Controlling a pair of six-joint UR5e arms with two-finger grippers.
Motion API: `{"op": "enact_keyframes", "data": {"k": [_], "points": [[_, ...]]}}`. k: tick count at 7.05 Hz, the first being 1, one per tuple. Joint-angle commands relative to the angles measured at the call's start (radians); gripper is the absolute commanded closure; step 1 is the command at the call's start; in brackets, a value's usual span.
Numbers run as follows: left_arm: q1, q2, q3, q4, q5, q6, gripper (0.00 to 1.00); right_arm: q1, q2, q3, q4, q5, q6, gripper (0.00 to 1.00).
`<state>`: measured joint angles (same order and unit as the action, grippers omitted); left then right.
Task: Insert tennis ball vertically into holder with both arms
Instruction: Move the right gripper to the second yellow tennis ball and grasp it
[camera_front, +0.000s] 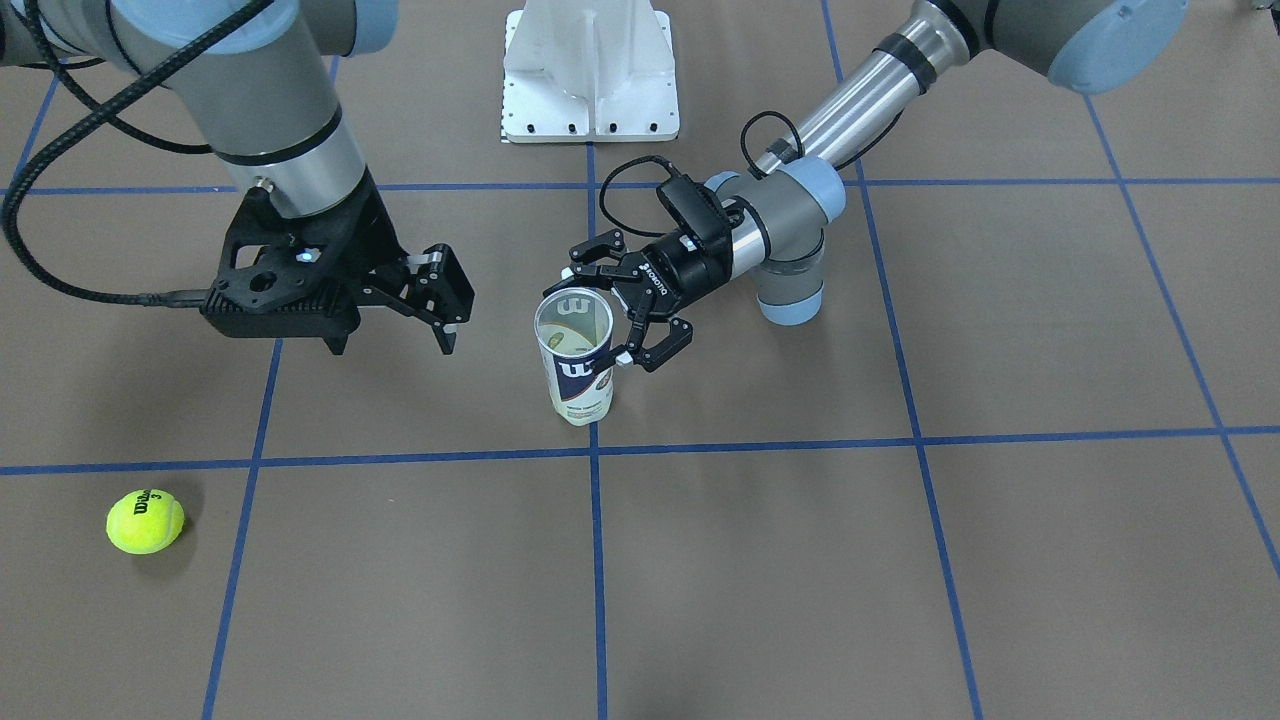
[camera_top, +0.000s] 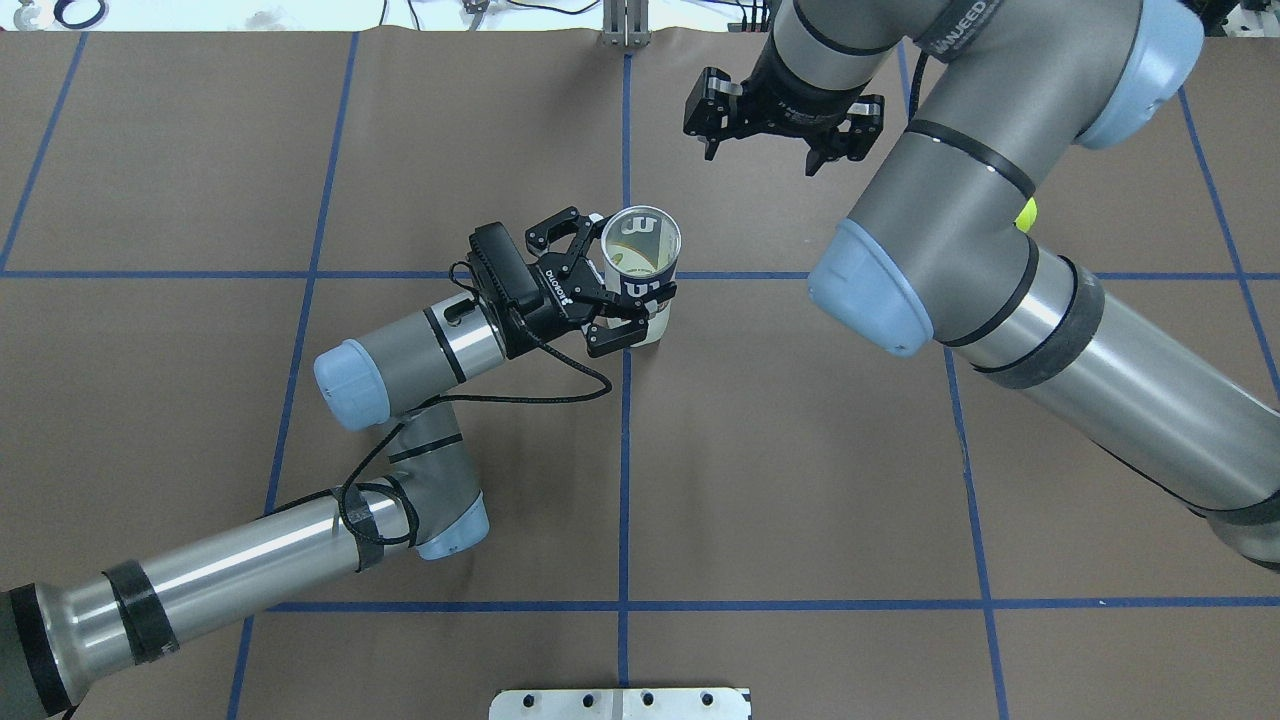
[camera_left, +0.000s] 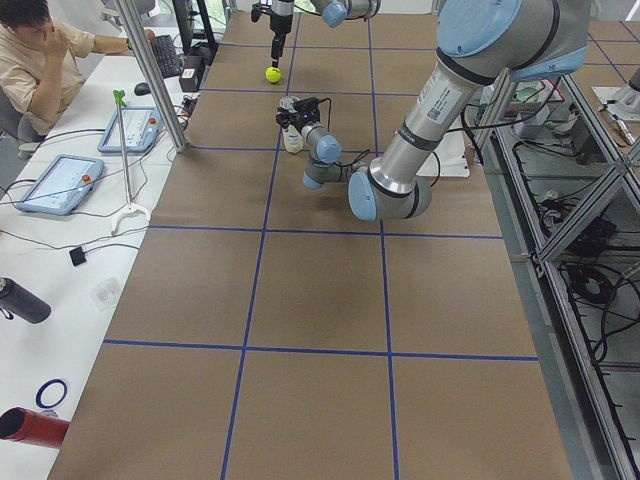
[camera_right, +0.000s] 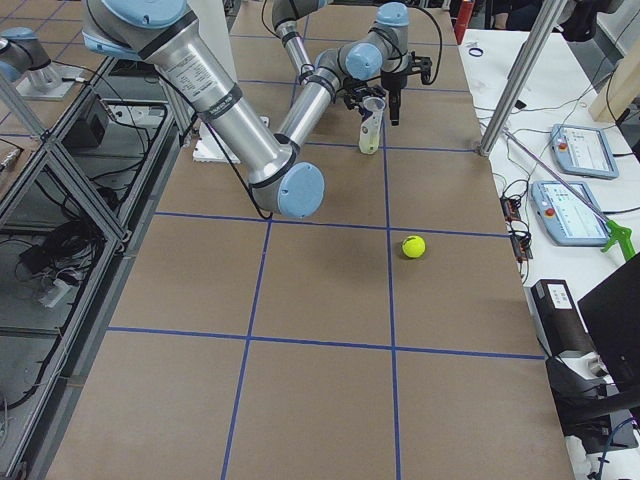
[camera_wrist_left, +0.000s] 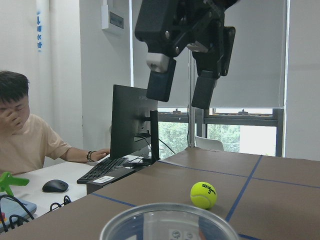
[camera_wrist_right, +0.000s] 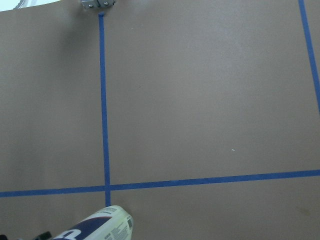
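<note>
Left gripper (camera_top: 623, 272): black fingers spread wide on both sides of upright clear plastic cylinder holder (camera_front: 578, 380); squeezing or not, cannot tell. Right gripper (camera_top: 762, 158): wide, empty. Fuzzy yellow tennis ball (camera_front: 145, 521) well apart from it.

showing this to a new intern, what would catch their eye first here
The clear holder stands upright in the middle of the table, with the left hand flanking it below the rim. The bright yellow tennis ball lies alone far off on the robot's right, and the open, empty right hand hangs in the air.
</note>
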<state>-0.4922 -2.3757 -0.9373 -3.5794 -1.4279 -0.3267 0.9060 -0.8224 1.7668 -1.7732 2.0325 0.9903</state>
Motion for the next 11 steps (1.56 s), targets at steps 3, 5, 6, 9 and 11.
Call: {"op": "enact_keyframes", "data": {"k": [3,5,6,9,11], "points": [[-0.002,0.000,0.000,0.011,0.000,0.000,0.01,0.134,-0.124,-0.105,0.105,0.052,-0.273,0.01],[-0.002,0.000,0.000,0.011,-0.002,0.000,0.01,0.171,-0.161,-0.362,0.462,0.061,-0.312,0.01],[-0.002,0.000,0.000,0.011,0.000,0.000,0.01,0.184,-0.191,-0.416,0.494,0.060,-0.402,0.01],[-0.002,0.001,0.000,0.011,-0.002,0.000,0.01,0.183,-0.363,-0.415,0.693,0.048,-0.420,0.01],[-0.002,0.001,-0.001,0.011,-0.005,0.000,0.01,0.110,-0.386,-0.432,0.748,-0.031,-0.337,0.01]]}}
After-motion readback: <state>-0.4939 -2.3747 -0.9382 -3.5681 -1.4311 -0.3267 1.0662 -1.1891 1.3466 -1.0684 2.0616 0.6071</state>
